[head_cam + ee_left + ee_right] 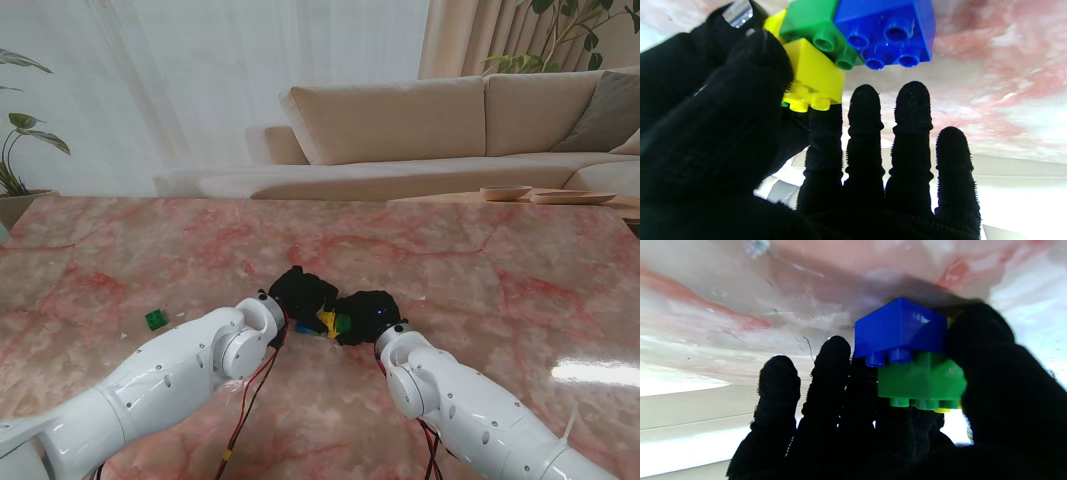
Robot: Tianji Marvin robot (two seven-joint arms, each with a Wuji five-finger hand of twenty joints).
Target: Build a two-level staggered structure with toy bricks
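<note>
Yellow brick (813, 75) pinched by left hand (300, 292) at frame centre; right hand (367, 315) fingers clamp green brick (922, 381) onto blue brick (900, 328). Press straight down, keep stagger offset.

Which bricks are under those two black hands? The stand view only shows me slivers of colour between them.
Observer: Several, clustered together: blue, green and yellow bricks.
Operator: Is anything stacked?
Observer: The right wrist view shows green sitting on blue, offset, with two blue studs uncovered.
Operator: What is the left hand doing?
Observer: Its thumb lies against the yellow brick; the four fingers stretch straight, not curled round any brick.
</note>
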